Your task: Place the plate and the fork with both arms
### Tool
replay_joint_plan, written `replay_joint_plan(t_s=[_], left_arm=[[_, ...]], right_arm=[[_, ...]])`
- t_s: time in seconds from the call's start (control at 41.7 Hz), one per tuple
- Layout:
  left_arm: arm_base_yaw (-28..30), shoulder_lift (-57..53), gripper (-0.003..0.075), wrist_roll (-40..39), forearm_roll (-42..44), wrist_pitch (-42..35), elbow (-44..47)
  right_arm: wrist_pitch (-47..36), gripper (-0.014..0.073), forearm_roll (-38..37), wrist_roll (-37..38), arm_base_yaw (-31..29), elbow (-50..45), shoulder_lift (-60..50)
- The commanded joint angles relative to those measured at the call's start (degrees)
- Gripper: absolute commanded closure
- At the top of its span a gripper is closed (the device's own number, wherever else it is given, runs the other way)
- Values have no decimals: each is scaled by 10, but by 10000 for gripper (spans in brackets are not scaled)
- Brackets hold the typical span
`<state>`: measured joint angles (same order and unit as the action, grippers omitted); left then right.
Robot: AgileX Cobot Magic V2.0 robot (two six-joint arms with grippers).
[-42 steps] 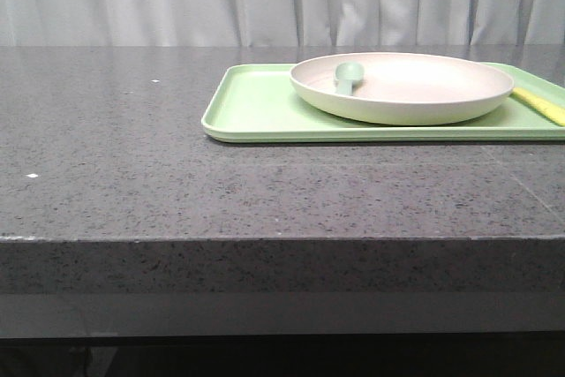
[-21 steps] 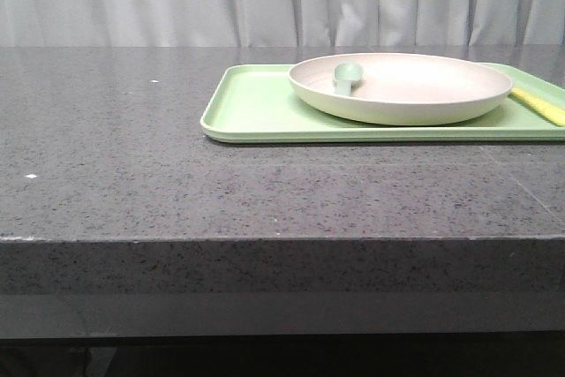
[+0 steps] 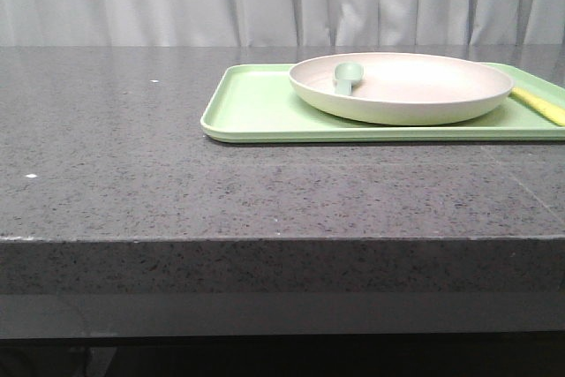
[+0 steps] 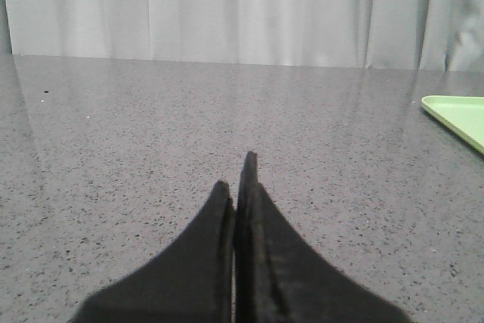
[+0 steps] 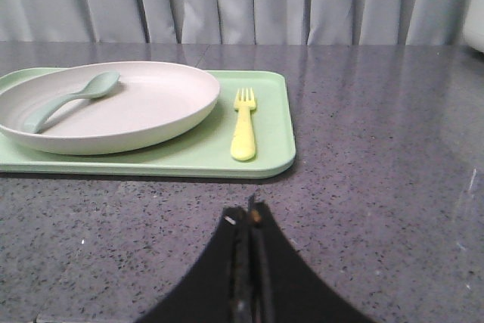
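We see the shallow beige round plate (image 5: 113,107) and small yellow plastic fork (image 5: 243,122) apparently resting together on the pale green rectangular tray (image 5: 276,126), both jaws pressed together.

Surface (image 3: 115,147) bare left of tray (image 3: 252,108); plate (image 3: 402,87) crowds tray, fork (image 5: 243,122) beside it

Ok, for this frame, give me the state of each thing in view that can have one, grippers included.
left gripper: shut, empty, over bare table.
right gripper: shut, empty, short of the tray.
plate: upright on the tray, spoon inside.
spoon: lying in the plate, ungrasped.
fork: flat on the tray beside the plate, ungrasped.
tray: flat on the table.
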<state>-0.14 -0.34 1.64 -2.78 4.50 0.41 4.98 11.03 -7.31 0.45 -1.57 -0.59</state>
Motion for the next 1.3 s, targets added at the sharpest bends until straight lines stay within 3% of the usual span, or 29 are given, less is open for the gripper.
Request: replay_joint_plan(t_s=[0.0,0.12,0.312,1.272], left_arm=[[0,-11,738,-5,-3,-51,1],[0,-11,738,-5,-3,-51,1],[0,-11,738,-5,-3,-51,1],[0,-11,738,-5,-3,-51,1]], right_arm=[[-63,661,0,-4,-2,2,-11],[-69,661,-7,31,-2,2,-11],[-71,661,-101,127,-2,2,-11],[-100,661,-101,99,-2,2,-11]])
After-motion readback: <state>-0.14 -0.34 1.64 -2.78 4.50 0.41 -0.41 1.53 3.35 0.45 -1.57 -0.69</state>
